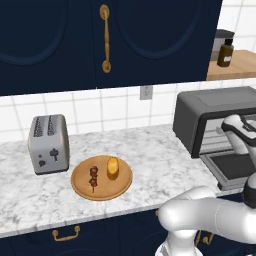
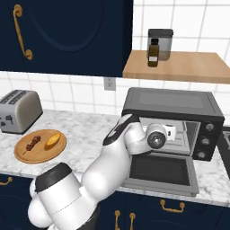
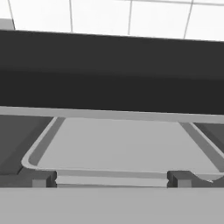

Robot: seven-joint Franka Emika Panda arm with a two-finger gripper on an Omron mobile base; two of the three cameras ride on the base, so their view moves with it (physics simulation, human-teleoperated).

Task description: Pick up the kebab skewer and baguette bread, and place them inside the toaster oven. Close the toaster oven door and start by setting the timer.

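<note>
The kebab skewer (image 1: 93,178) and the golden baguette bread (image 1: 113,167) lie side by side on a round wooden plate (image 1: 102,194) on the marble counter. From the right base view the skewer (image 2: 33,144) and bread (image 2: 53,139) lie far left of the arm. The dark grey toaster oven (image 2: 173,102) stands at the right with its door (image 2: 159,170) dropped flat. My gripper (image 2: 172,131) hovers above the door, facing the oven's mouth. In the hand view the gripper (image 3: 111,179) is open and holds nothing, its fingertips (image 3: 43,178) wide apart before the inner tray (image 3: 118,146).
A silver two-slot toaster (image 1: 48,143) stands left of the plate. A wooden shelf (image 2: 179,67) above the oven holds a brown bottle (image 2: 153,53) and a grey canister (image 2: 160,41). The oven's knobs (image 2: 207,139) sit on its right side. Dark blue cabinets hang overhead.
</note>
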